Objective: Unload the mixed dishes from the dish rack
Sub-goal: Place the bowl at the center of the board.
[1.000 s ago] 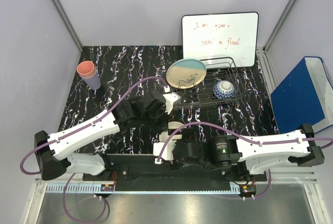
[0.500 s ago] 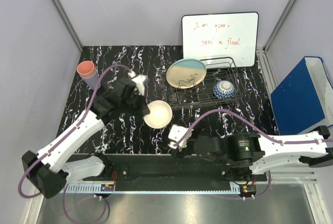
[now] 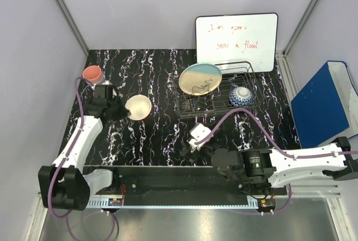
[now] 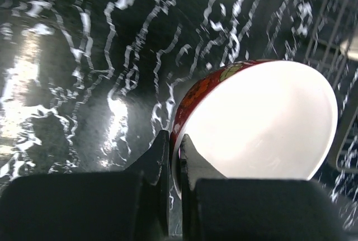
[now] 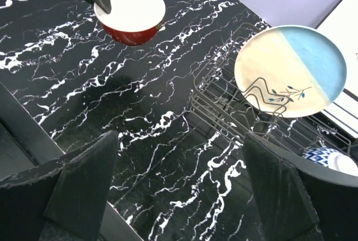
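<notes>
Red on the outside and cream on the inside, the red bowl [image 3: 138, 107] is out of the rack now and is held at 9 o'clock above the black marble surface [image 3: 145, 67]. The left jaws are pinched tight on its rim, on the side at 9 o'clock. The bowl leans a little and is still well above the surface. The pink cup [image 3: 92, 74] stands at 10 o'clock, just beside the left arm, so it is out too. The dish rack [image 3: 215, 100] is over at 2 o'clock, well apart from the bowl. Two dishes are still in it. The big blue-and-cream plate [image 3: 199, 79] stands up on its edge at the 9 o'clock end of the rack. The small blue-and-white bowl [image 3: 241, 96] rests at the 3 o'clock end. I see no small red dish anywhere. The right jaws are spread wide with nothing in them, and they hang over the surface at 6 o'clock, pointing toward the rack. I think the job is about half done: the bowl must be let go, and then the plate and the little bowl must come out.
</notes>
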You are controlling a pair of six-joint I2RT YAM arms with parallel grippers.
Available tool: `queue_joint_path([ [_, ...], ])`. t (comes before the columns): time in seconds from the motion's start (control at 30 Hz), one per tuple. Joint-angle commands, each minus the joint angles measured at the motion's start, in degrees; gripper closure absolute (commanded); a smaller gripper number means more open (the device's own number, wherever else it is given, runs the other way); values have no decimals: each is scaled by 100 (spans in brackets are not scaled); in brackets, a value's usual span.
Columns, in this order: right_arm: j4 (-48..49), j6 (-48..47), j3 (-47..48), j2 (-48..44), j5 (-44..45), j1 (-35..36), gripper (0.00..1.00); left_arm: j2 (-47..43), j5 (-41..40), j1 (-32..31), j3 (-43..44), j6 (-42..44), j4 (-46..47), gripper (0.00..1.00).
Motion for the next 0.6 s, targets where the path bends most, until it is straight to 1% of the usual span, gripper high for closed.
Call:
queue_joint_path([
  [0.0,784,129,-104,70,146,-11,0,2,-524,432,484,-285,484,100],
  [0.03,854,102,-192,61,137,-11,0,46,-691,442,484,-285,457,100],
  [0.1,960,49,-289,9,146,-11,0,116,-868,819,423,-346,431,100],
  [0.17,1197,75,-377,-70,181,-20,0,239,-868,1048,247,-478,570,100],
  [0.27,1233,198,-517,-245,172,-73,0,432,-781,1653,36,-697,869,100],
  [0.37,1268,269,-632,-404,137,-82,0,696,-745,2014,-8,-891,1151,100],
  [0.57,1277,234,-816,-659,207,-73,0,1197,-930,2428,97,-1190,1389,100],
])
